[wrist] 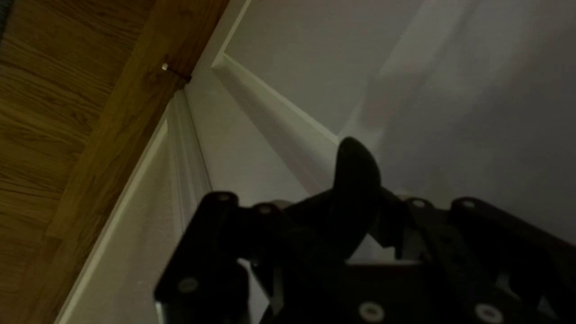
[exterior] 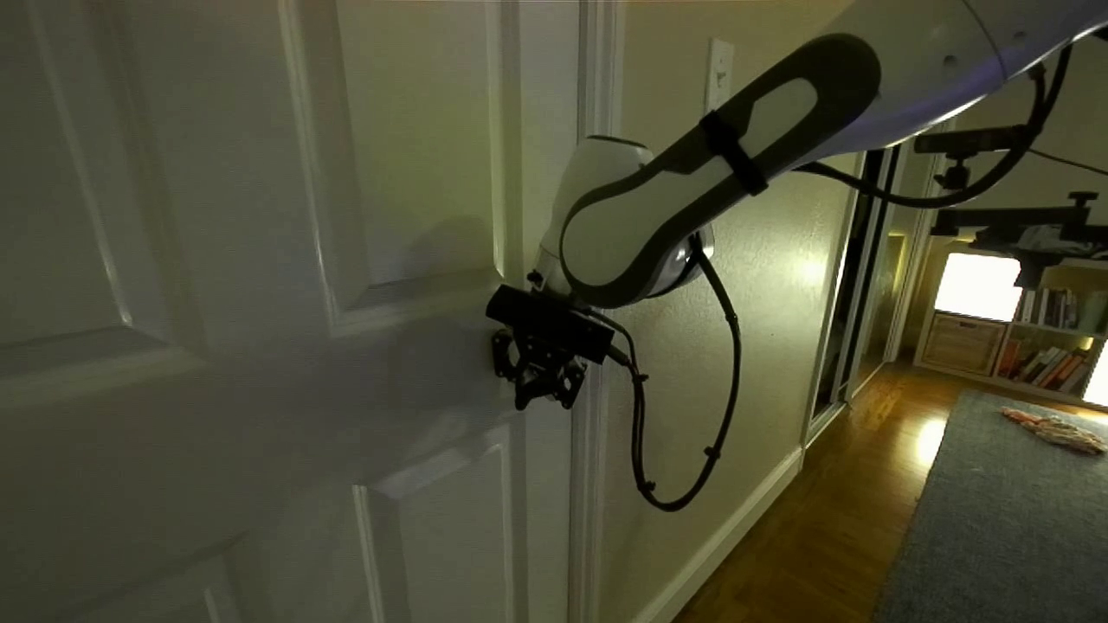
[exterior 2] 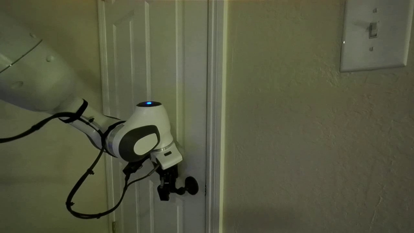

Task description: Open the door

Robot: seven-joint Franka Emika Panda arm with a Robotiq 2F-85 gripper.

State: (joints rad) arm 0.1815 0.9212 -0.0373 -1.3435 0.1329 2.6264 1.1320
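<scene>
Pinching the lever (wrist: 357, 173) between the fingers (wrist: 310, 216), one on each side, with the rounded tip jutting out to the far side of them in the wrist view. Too dark there to make out the exact lines of contact. In an exterior view, baring the round plate (exterior 2: 192, 185) and a short neck (exterior 2: 180, 191) to the right of the fingers, on the door (exterior 2: 193, 81), near its right edge and just left of the trim (exterior 2: 215, 97). Slightly ajar along that edge, door from trim. In the wrist view, beyond the fingers and to their right, more of the door, in shadow. Carried on a white arm (exterior: 636, 216), reaching in from the right in an exterior view, with a black cable (exterior: 736, 350) looping beneath. To the right of the trim, pale wall (exterior 2: 284, 123) with a switch (exterior 2: 373, 30). Farther right, wooden floor (exterior: 822, 519), a grey rug (exterior: 978, 519) with a crumpled cloth (exterior: 1056, 431) on it, and at the far end books (exterior: 1043, 368).
</scene>
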